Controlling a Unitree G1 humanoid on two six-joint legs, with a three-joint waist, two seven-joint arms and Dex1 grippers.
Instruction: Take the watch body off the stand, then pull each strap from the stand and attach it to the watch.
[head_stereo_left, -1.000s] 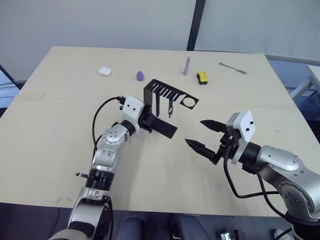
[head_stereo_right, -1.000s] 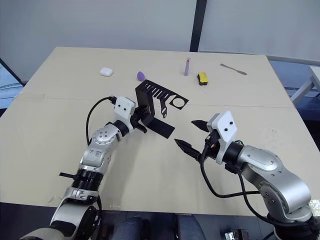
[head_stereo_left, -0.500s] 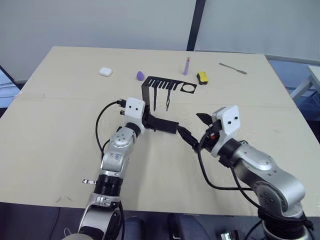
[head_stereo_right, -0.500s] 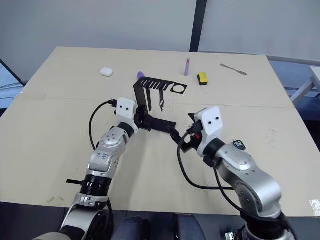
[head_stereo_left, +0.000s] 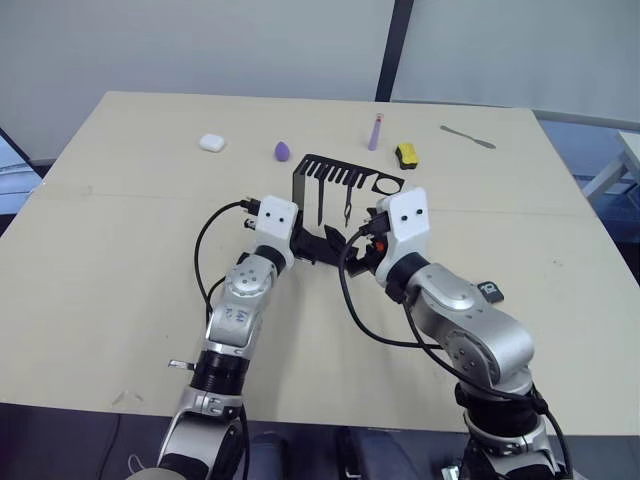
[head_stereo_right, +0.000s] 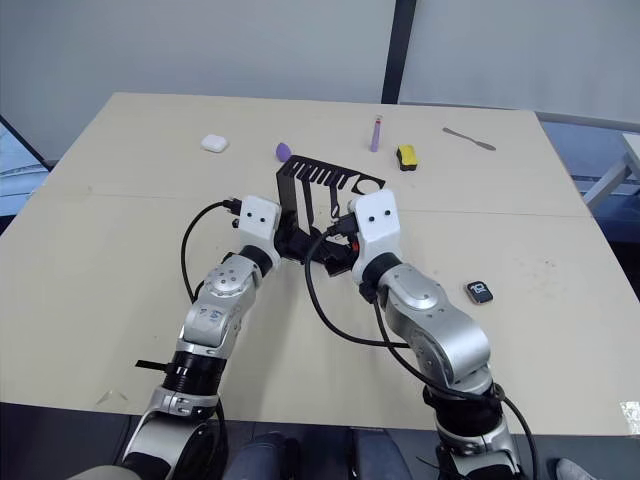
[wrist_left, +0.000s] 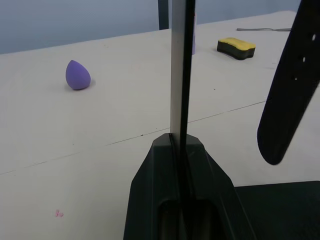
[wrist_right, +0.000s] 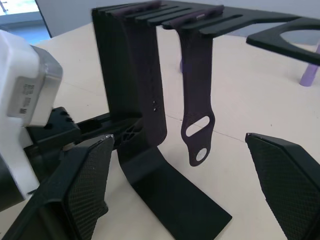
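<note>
– In the middle of the table (head_stereo_left: 120, 260), what is going on?
– The left gripper (wrist_left: 178, 142) is pinching the upright of the black stand (head_stereo_left: 340, 175); its fingers are closing tight on the sheet metal, low down by the base.
– And the right gripper (wrist_right: 177, 137)?
– Its fingers are spreading wide and gripping nothing. It is facing the stand from the right, with the hanging straps between the two fingertips as its own camera sees it.
– Where are the straps hanging?
– From the slots of the top arm: a long strap (wrist_right: 145, 75) is lying close along the upright, and a strap with two holes (wrist_right: 197, 100) is dangling free, clear of the base.
– The watch body (head_stereo_right: 480, 292)?
– It is lying flat on the table, off the stand, toward the right edge.
– Anything along the far edge?
– A white case (head_stereo_left: 210, 142), a purple egg (head_stereo_left: 282, 151), a pale tube (head_stereo_left: 377, 130) and a yellow block (head_stereo_left: 404, 153) are sitting there.
</note>
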